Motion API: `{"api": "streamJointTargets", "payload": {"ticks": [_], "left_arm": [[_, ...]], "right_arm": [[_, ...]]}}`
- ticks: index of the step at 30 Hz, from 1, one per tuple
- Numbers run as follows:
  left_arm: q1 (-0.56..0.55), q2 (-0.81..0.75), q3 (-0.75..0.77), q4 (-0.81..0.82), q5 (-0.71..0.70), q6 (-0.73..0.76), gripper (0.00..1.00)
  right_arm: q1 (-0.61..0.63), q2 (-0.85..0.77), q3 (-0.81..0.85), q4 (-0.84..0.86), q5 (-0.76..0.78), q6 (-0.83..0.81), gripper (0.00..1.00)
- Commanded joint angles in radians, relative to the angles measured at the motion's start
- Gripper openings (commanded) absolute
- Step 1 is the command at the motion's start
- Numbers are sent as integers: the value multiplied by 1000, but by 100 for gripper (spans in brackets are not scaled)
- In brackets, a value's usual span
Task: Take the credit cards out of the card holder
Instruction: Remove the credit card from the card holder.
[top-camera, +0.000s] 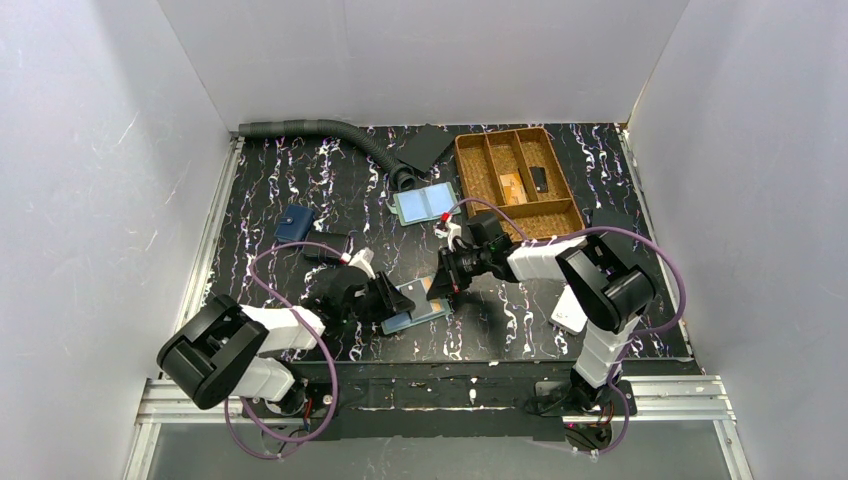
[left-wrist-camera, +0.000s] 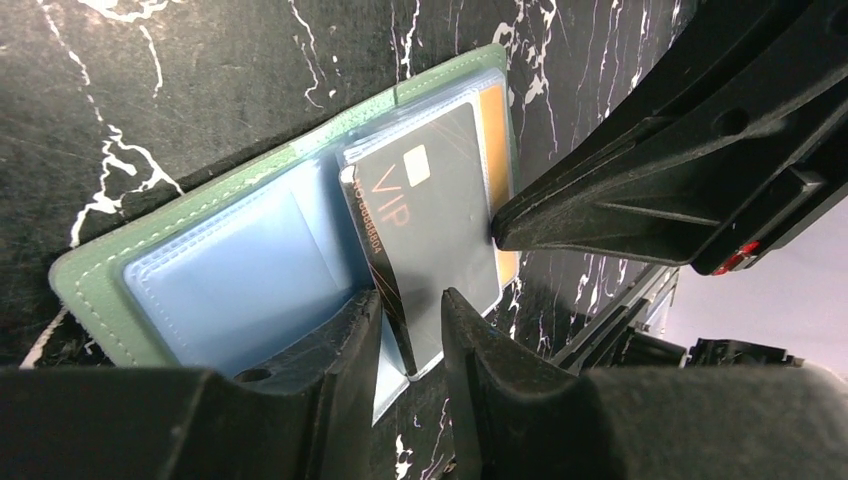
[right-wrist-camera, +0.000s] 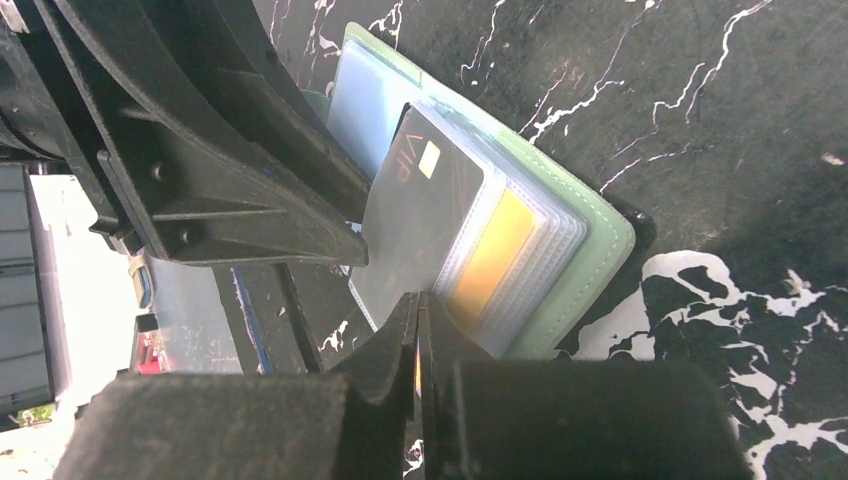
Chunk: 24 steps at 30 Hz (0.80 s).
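The card holder (top-camera: 420, 313) lies open on the black marbled table between both grippers, with a green edge (left-wrist-camera: 92, 278), a blue panel (left-wrist-camera: 235, 275) and an orange panel (right-wrist-camera: 492, 252) under clear sleeves. A dark grey credit card (left-wrist-camera: 440, 215) marked "VIP" sits in the sleeves, its near edge raised. My left gripper (left-wrist-camera: 410, 298) straddles that raised edge, its jaws narrow with a gap still showing on one side. My right gripper (right-wrist-camera: 418, 298) is shut on the sleeve edge of the card holder, right beside the card (right-wrist-camera: 410, 215). Its fingers (left-wrist-camera: 600, 215) reach in from the right.
A second open holder with two pale-blue panels (top-camera: 425, 203) lies behind. A wooden divided tray (top-camera: 478, 168) stands at the back right. A small blue wallet (top-camera: 293, 224) lies at the left and a grey hose (top-camera: 320, 130) runs along the back. A white object (top-camera: 567, 310) sits by the right arm.
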Motion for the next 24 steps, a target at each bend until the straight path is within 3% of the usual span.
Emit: {"api": "streamJointTargets", "payload": {"ticks": [1, 6, 10, 15, 20, 24], "left_arm": [[8, 16, -10, 77, 1, -36, 26], [11, 32, -28, 130, 5, -71, 21], [13, 40, -35, 145, 9, -72, 1], [18, 43, -50, 155, 16, -57, 0], [17, 61, -32, 163, 73, -15, 0], [17, 89, -16, 182, 112, -7, 0]], "right_arm": [[42, 48, 33, -66, 43, -52, 7], [50, 54, 53, -114, 80, -89, 7], [48, 39, 74, -160, 127, -131, 7], [3, -40, 88, -172, 99, -174, 13], [-93, -118, 38, -54, -52, -152, 31], [-101, -124, 7, 15, -150, -121, 35]]}}
